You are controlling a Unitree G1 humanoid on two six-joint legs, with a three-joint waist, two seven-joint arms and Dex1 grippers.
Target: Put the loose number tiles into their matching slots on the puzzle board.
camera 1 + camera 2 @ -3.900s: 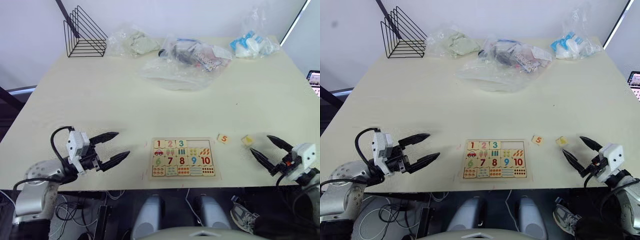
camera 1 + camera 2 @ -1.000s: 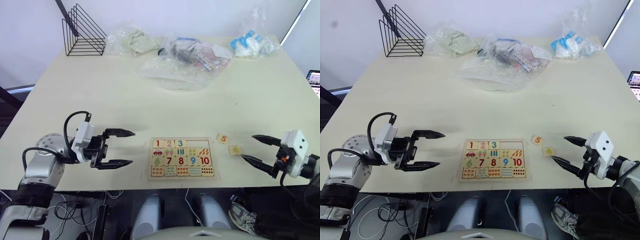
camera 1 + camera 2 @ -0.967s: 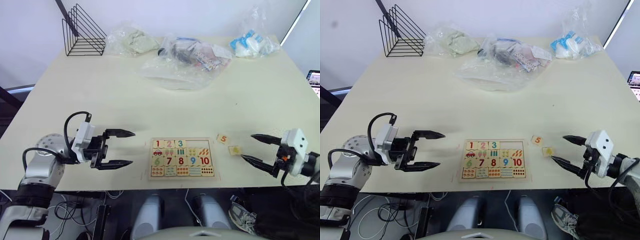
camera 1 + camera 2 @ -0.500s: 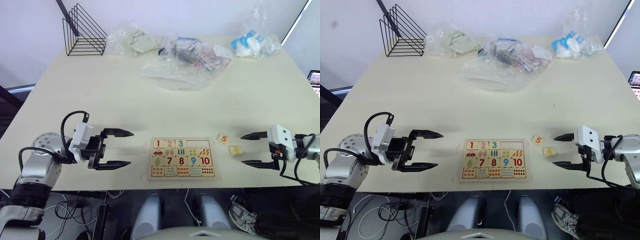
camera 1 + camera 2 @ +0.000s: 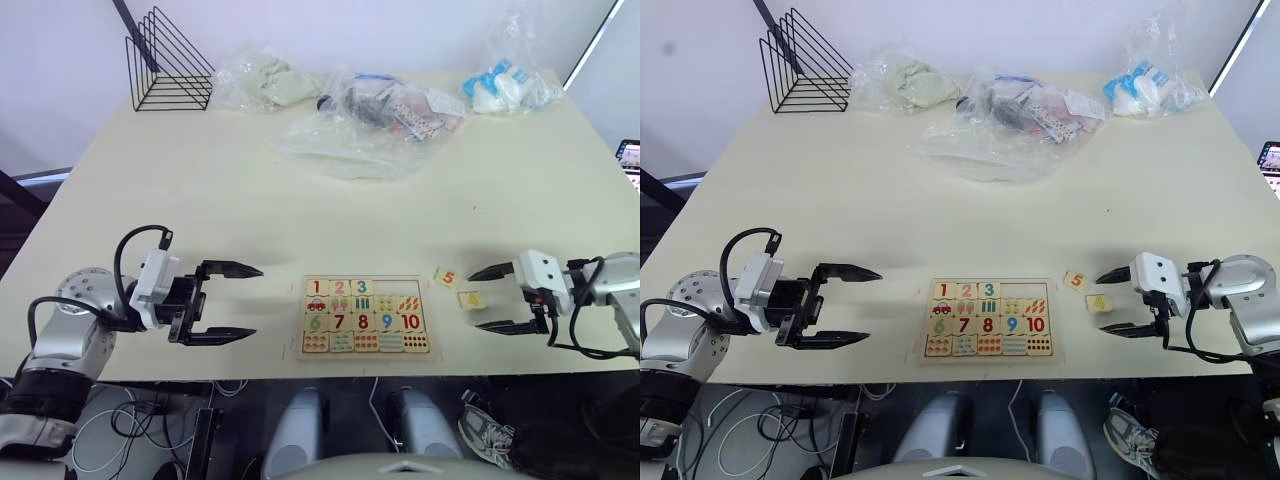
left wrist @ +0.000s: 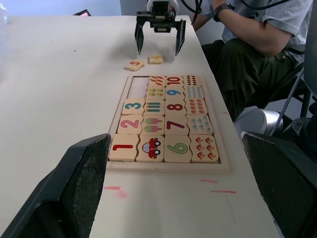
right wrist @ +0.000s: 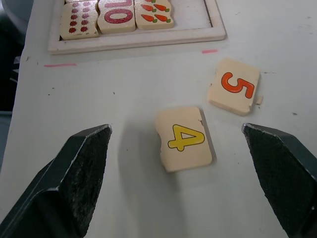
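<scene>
The puzzle board (image 5: 366, 316) lies near the table's front edge, with 1, 2 and 3 seated in its top row. Two matching slots (image 5: 397, 287) at that row's right end are bare. Two loose number tiles lie just right of the board: the orange 5 (image 5: 447, 278) and the yellow 4 (image 7: 185, 139). My right gripper (image 5: 476, 301) is open and level at table height, one finger on each side of the 4, not touching it. My left gripper (image 5: 258, 302) hovers open left of the board, holding nothing.
A black wire rack (image 5: 168, 65) stands at the far left corner. Clear plastic bags (image 5: 375, 120) lie along the back. A seated person (image 6: 257, 29) is beyond the table's right side. Short red marks (image 7: 60, 65) sit on the table beside the board.
My right gripper has turned level and slid left until its fingers flank the 4 tile, which earlier lay farther right. The left gripper has turned and shifted a little.
</scene>
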